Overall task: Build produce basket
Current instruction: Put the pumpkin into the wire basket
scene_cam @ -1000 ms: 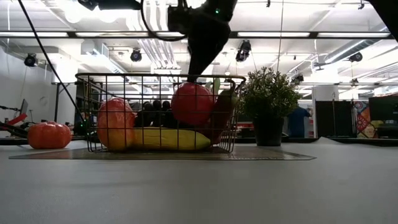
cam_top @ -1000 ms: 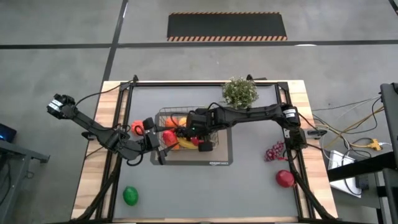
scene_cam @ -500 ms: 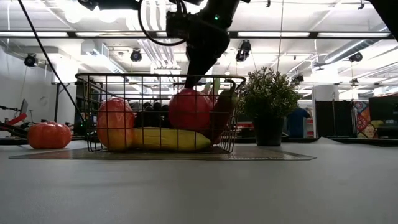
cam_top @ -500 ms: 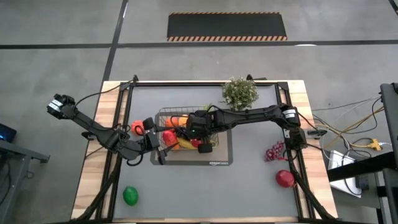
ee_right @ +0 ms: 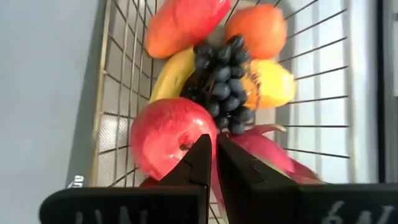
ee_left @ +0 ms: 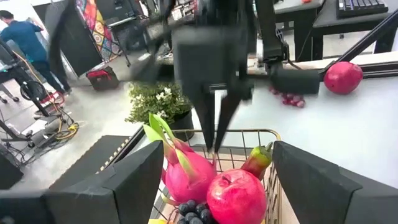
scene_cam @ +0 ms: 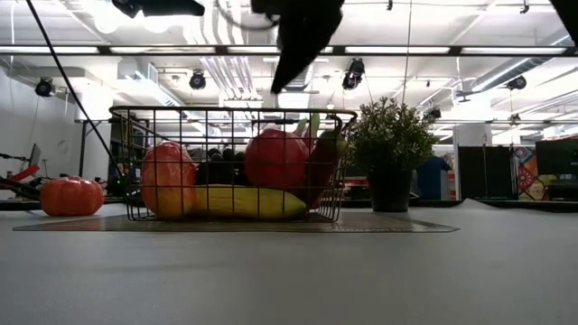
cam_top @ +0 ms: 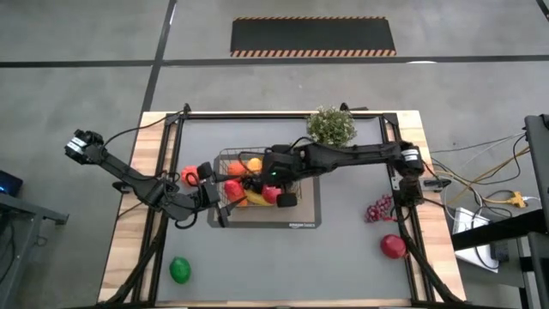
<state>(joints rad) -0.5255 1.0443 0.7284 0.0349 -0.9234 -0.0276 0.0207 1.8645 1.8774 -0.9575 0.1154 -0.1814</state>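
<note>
Above the basket (cam_top: 225,158) of produce (ee_right: 171,140), right gripper (ee_right: 211,149) jaws pressed together, left gripper (cam_top: 225,204) jaws spread beside it.

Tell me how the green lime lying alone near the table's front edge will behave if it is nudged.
The green lime looks round and smooth, so it would probably roll rather than slide. Nothing lies beside it on the table to stop it. As a small toy fruit, it is likely light.

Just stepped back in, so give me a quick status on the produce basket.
Right gripper shut, empty, above basket. Left gripper open beside its left wall. Red apple inside. Nothing blocking.
</note>
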